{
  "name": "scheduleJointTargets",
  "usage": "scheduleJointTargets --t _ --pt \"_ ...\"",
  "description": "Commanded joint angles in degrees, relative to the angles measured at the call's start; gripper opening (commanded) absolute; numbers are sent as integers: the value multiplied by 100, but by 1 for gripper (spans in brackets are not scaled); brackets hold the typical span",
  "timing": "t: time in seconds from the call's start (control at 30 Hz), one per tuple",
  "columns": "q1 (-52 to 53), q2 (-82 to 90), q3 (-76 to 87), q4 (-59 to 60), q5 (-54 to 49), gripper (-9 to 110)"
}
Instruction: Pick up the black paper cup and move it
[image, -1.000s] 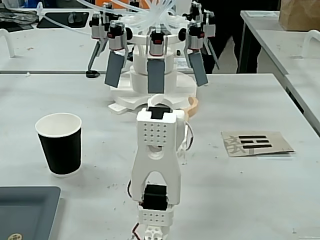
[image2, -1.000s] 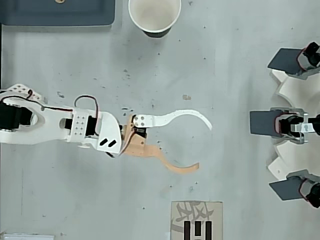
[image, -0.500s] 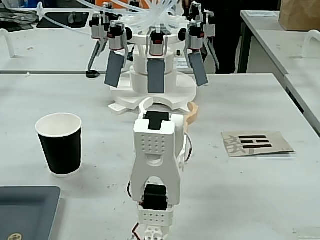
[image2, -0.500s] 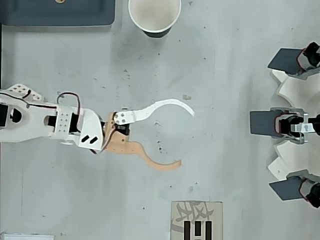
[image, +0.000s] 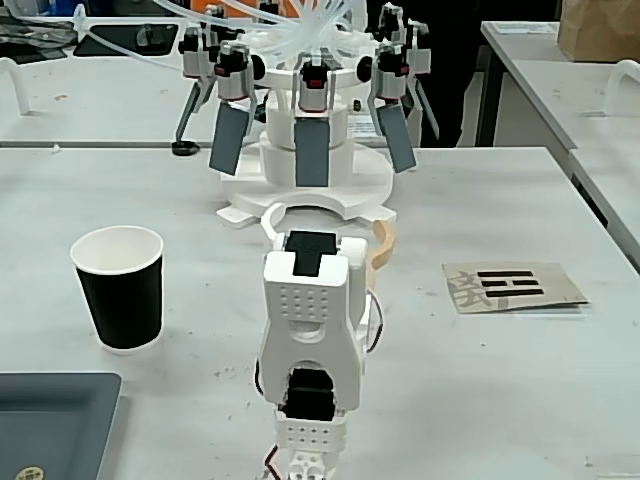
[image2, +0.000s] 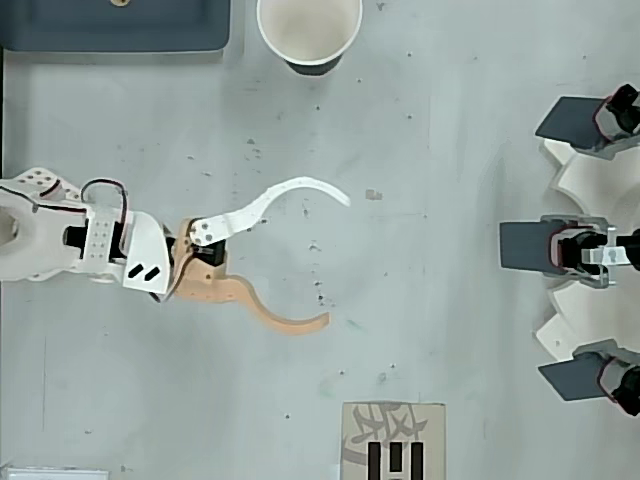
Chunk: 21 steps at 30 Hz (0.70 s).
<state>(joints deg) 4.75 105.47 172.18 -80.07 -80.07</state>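
We find the gripper (image2: 335, 258) spread wide and empty in the overhead view, its white finger (image2: 290, 190) and tan finger (image2: 280, 322) curving apart over bare table (image2: 450, 120). We judge this spread suits the job, since the opening must pass around the cup wall before it can close. The black paper cup (image2: 309, 33) stands upright at the top edge of that view, well apart from the fingertips and beside a dark tray (image2: 120, 30). In the fixed view, the black paper cup (image: 120, 290) sits to the left of the arm (image: 310, 340), mouth up, so a sideways grasp on its tapered wall looks workable. A white fixture with grey paddles (image: 300, 150) stands beyond the arm, and a printed card (image: 510, 285) lies to the right, clear of any likely approach path.
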Motion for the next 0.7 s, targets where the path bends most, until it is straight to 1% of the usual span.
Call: scheduleJointTargets --t 0.0,0.27,0.43,0.67 --pt "0 220 70 -308 158 35" --pt "-264 264 686 -1099 519 40" --pt "-466 299 686 -1151 466 41" --pt "-1107 316 686 -1151 343 43"
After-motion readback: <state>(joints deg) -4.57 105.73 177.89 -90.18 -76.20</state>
